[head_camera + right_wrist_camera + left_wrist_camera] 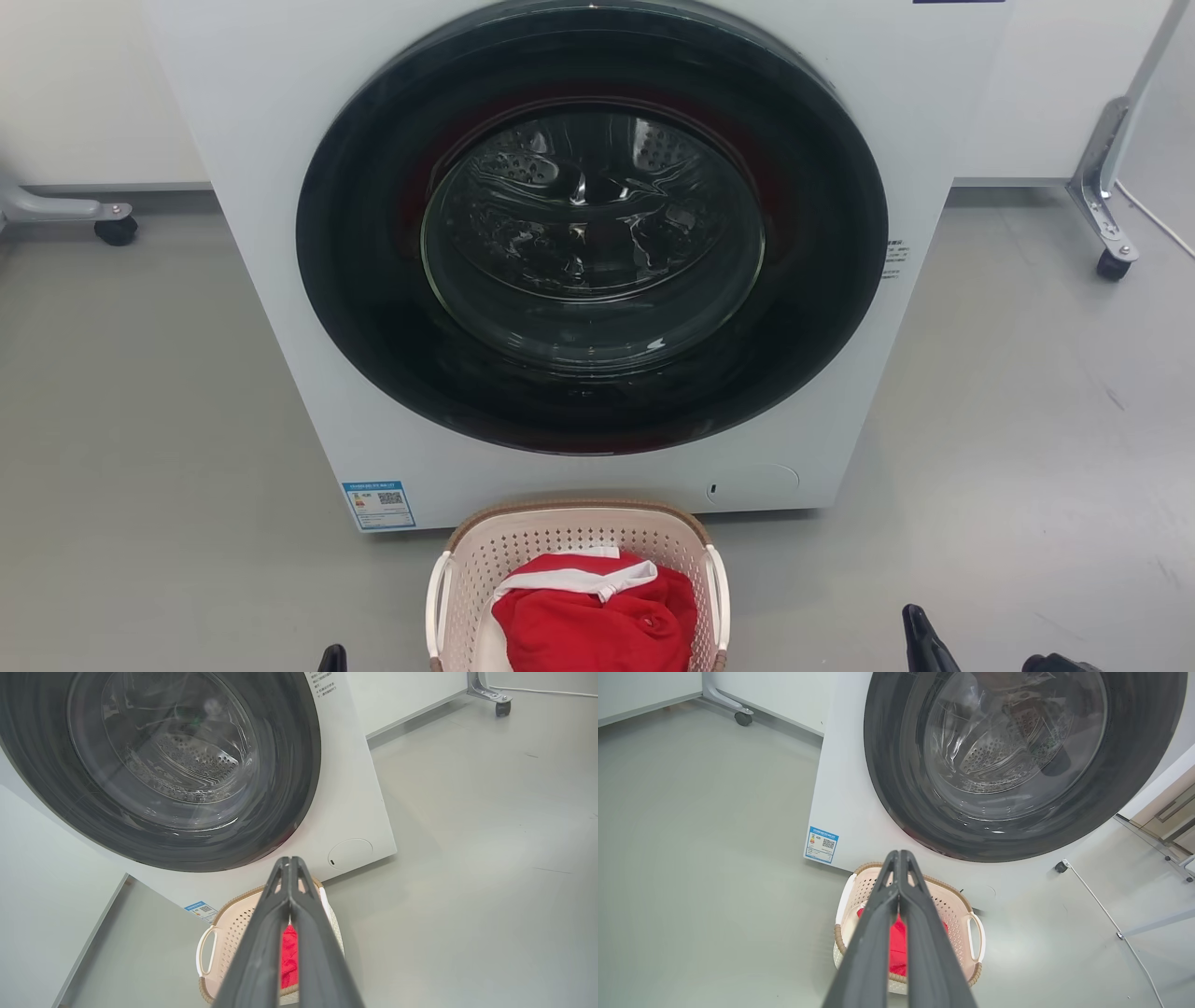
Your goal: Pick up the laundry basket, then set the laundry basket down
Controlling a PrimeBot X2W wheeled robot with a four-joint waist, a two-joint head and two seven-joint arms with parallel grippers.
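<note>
The white washer (597, 280) is the biggest thing here. Its round dark door (592, 392) is shut and the drum behind the glass looks bare. The grey floor (140, 420) spreads out on both sides of it.

The laundry basket (577, 560) stands upright on the floor at the washer's foot, right below the door and just beside the front panel. That spot would suit loading, I'd judge. A red garment (597, 621) with a white trim lies bundled in the basket. Its white side handles (717, 588) face outward, away from the washer's middle line, where each arm could reach one.

The left claw (899, 856) and the right claw (289, 861) hang above the floor in front of the washer, one off each side of the basket. Each is narrow, with its fingers pressed together and nothing between them. Neither touches the basket. A basket on the floor with both claws free fits the stage before a lift and equally the stage after it is set down.

The washer's front just behind the basket leaves little room on that side. A blue label (378, 504) sits low on the washer's front corner. Metal legs on casters (1111, 261) stand well apart from the washer, and a white cable (1099, 905) trails over the floor, clear of the basket.
</note>
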